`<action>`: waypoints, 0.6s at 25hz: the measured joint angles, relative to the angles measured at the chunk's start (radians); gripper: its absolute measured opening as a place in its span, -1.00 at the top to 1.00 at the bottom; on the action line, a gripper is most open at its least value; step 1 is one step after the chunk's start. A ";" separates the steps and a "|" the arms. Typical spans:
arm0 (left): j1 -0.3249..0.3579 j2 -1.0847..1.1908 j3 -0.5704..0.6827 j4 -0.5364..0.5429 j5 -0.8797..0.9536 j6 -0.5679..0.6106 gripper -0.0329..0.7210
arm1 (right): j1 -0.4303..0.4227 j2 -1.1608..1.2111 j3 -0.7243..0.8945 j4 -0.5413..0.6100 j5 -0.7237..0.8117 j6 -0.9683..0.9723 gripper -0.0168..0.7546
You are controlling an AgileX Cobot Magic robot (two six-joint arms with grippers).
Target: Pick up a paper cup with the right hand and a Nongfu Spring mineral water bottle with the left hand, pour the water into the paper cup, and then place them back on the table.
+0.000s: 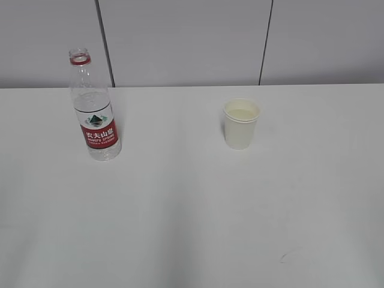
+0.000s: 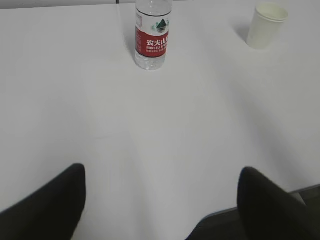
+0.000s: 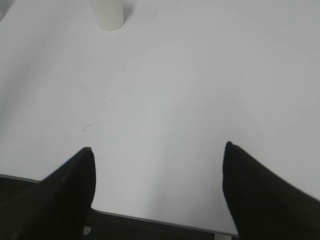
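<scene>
The Nongfu Spring mineral water bottle (image 1: 95, 108) stands upright and uncapped at the back left of the white table (image 1: 192, 210); it also shows in the left wrist view (image 2: 151, 37). The paper cup (image 1: 240, 123) stands upright right of centre, with pale liquid inside; it shows in the left wrist view (image 2: 266, 26) and its base in the right wrist view (image 3: 109, 15). My left gripper (image 2: 162, 172) is open and empty, far back from the bottle near the table's front edge. My right gripper (image 3: 157, 150) is open and empty over the front edge. Neither arm shows in the exterior view.
A small dark scuff mark (image 1: 288, 257) lies on the table at the front right; it also shows in the right wrist view (image 3: 95, 124). A grey panelled wall (image 1: 192, 42) stands behind the table. The table's front edge (image 3: 165, 222) runs under the right gripper.
</scene>
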 joint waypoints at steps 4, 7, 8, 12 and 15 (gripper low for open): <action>0.000 0.000 0.000 0.003 -0.002 0.000 -0.58 | 0.000 0.000 0.000 -0.001 -0.001 0.000 -0.58; 0.000 0.000 0.000 0.018 -0.002 0.000 -0.58 | 0.000 0.000 0.000 0.000 -0.001 0.000 -0.58; 0.000 0.000 0.000 0.038 -0.002 0.000 -0.58 | 0.000 0.000 0.000 0.001 -0.001 0.000 -0.58; 0.000 0.000 0.000 0.093 -0.002 0.000 -0.58 | -0.008 0.000 0.000 0.004 -0.002 -0.001 -0.58; 0.000 0.000 0.000 0.089 -0.002 0.000 -0.58 | -0.049 0.000 0.000 0.008 -0.002 -0.001 -0.58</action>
